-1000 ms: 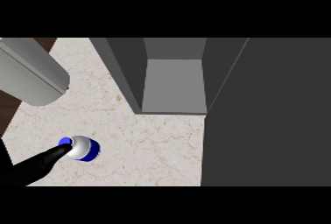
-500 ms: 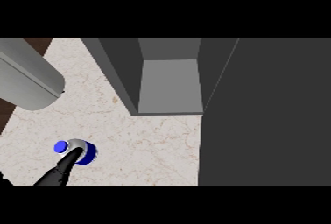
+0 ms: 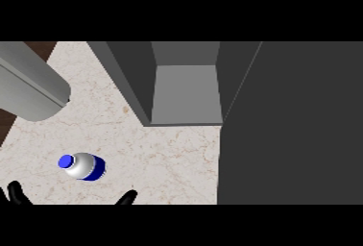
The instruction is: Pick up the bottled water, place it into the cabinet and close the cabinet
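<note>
The bottled water (image 3: 83, 166), white with a blue cap and a blue band, stands on the marble counter (image 3: 163, 158) at the lower left and is seen from above. Only black fingertips of my left hand (image 3: 16, 194) show at the lower edge. Some are left of and below the bottle, and one tip (image 3: 127, 198) is right of and below it. They are spread apart and do not touch the bottle. The grey cabinet (image 3: 184, 91) stands open at the top centre, and its inside holds nothing. My right hand does not show.
The cabinet's dark open door (image 3: 291, 125) fills the right side of the view. A large grey cylinder (image 3: 32, 89) slants in from the upper left above the counter. Dark floor shows past the counter's left edge.
The black hand that lay against the bottle has drawn back toward the lower edge, so only fingertips show. The bottle sits slightly lower and further left in view.
</note>
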### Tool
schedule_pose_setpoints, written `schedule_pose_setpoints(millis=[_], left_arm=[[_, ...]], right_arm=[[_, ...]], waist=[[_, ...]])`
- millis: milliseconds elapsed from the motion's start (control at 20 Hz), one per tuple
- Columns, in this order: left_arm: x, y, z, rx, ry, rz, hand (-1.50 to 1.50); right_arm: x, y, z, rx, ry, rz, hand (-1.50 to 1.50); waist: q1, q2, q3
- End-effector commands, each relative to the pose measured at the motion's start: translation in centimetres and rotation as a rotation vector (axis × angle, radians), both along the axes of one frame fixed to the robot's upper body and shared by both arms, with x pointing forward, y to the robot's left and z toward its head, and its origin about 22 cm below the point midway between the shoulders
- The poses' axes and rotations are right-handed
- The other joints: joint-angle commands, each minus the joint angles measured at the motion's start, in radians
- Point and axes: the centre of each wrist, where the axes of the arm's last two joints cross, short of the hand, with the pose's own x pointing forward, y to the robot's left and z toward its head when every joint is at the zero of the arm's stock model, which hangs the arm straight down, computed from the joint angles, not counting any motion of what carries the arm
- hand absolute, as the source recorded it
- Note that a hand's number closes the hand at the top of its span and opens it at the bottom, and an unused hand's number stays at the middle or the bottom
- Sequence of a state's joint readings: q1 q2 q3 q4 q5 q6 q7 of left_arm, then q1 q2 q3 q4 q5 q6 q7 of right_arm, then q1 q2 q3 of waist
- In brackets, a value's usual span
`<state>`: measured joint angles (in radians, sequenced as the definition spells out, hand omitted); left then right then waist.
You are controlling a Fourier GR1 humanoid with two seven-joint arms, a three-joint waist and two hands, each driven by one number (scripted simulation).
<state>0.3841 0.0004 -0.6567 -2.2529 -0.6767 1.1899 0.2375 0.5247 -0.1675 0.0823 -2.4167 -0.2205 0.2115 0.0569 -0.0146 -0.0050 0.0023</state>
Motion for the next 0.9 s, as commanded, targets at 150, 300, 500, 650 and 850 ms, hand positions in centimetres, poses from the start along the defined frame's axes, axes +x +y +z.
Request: schedule_pose_setpoints(millis=[150,300,500,650,850], left_arm=[[-0.6,-0.9,-0.4,-0.031,0.014,0.045,-1.50],[-1.1,-2.2,-0.9,-0.046,0.013,0.045,-1.50],[0.2,-0.4,-1.0,-0.063,0.048,0.094,-1.50],[0.5,-0.5,-2.0,-0.092,0.084,0.118,-1.50],[0.2,0.5,-2.1,-0.130,0.102,0.115,-1.50]], right_arm=[[-3.3,0.2,3.8,0.019,-0.037,-0.009,-1.50],[-4.1,0.0,3.7,0.016,-0.048,0.007,-1.50],[-4.5,0.1,2.4,0.025,-0.032,0.003,-1.50],[-5.2,-0.9,2.4,-0.008,-0.035,0.031,-1.50],[-6.1,-0.6,2.3,0.013,-0.029,0.020,-1.50]], waist=[[0.004,0.003,-0.002],[-0.001,0.002,-0.002],[0.001,0.003,-0.002],[-0.004,0.000,-0.003],[-0.003,-0.003,-0.004]])
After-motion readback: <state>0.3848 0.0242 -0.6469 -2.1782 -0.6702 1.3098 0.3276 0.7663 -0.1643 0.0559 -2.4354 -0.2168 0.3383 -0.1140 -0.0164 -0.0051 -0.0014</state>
